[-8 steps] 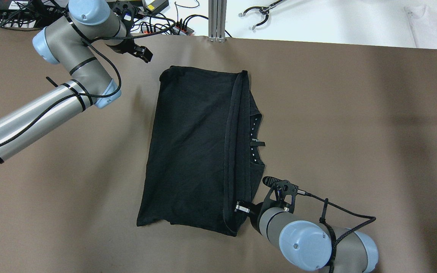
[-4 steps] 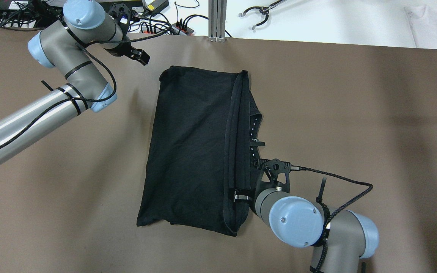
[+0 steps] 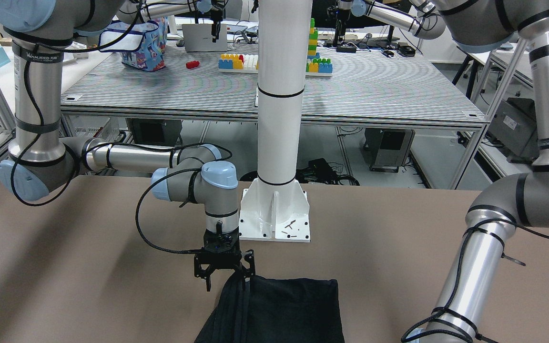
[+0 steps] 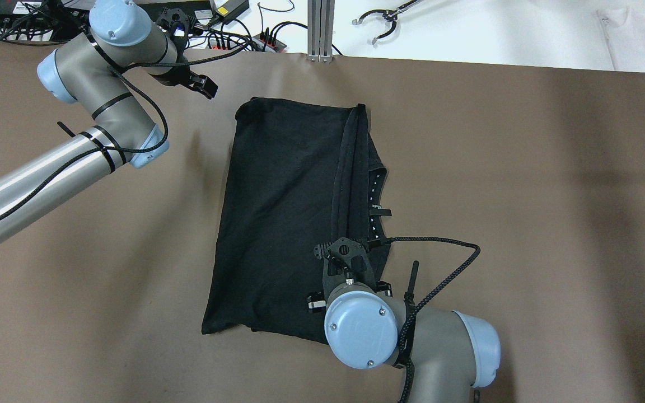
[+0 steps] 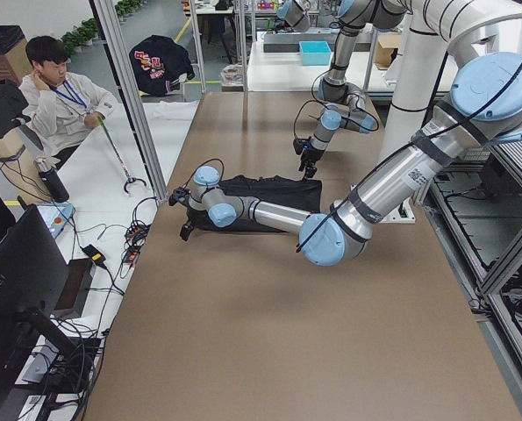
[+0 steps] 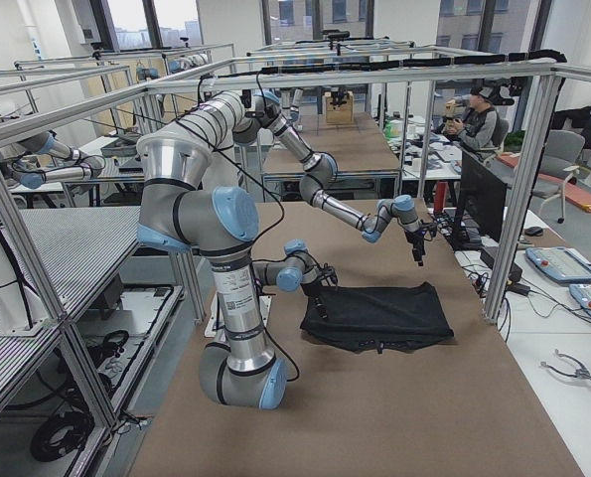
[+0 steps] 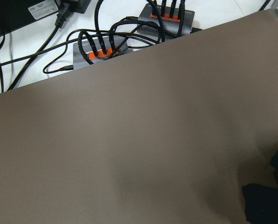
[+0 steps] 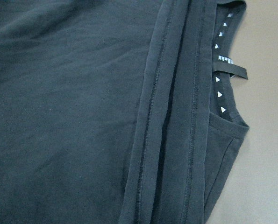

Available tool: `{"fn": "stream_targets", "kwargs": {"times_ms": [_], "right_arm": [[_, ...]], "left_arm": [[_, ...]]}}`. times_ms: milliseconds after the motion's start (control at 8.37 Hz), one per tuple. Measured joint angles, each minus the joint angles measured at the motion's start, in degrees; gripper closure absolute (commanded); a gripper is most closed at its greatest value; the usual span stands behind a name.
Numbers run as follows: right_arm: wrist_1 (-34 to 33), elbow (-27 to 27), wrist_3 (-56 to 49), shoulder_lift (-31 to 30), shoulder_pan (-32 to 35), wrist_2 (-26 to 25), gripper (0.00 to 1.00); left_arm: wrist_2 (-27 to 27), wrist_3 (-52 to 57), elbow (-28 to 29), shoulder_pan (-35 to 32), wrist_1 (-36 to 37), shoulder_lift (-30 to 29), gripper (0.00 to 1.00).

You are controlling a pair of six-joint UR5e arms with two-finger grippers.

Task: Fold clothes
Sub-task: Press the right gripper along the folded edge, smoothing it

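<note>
Black clothes (image 4: 277, 212) lie on the counter (image 4: 524, 196) near the pillar base (image 3: 274, 214): soft, limp, light; pinch the doubled hem. Right hand (image 3: 228, 278), fingers apart, is over their pillar-side edge. Left hand (image 4: 202, 87), well apart from the pillar: over bare table; open or closed, cannot tell.

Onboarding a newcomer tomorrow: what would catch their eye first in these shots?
The black cloth, folded at the middle of the brown table, stands out first. The right pincer hangs open over its robot-side edge; the left pincer is over bare table off its far corner.
</note>
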Motion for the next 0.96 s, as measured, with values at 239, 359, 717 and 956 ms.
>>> {"fn": "stream_targets", "kwargs": {"times_ms": [239, 359, 717, 956], "right_arm": [[-0.8, -1.5, -3.1, 1.1, -1.2, -0.1, 0.44], [-1.2, -1.9, -3.9, 1.3, -2.0, -0.1, 0.5], [-2.4, -2.5, -4.5, 1.6, -3.5, 0.0, 0.51], [-2.7, -3.3, -4.6, 1.7, -4.2, 0.0, 0.54]], "left_arm": [[-0.1, 0.0, -0.1, 0.0, -0.1, 0.2, 0.0], [-0.1, -0.1, 0.0, 0.0, -0.1, 0.2, 0.0], [-0.1, -0.1, 0.0, 0.0, -0.1, 0.2, 0.0], [-0.1, -0.1, 0.0, 0.0, -0.1, 0.3, 0.0]]}}
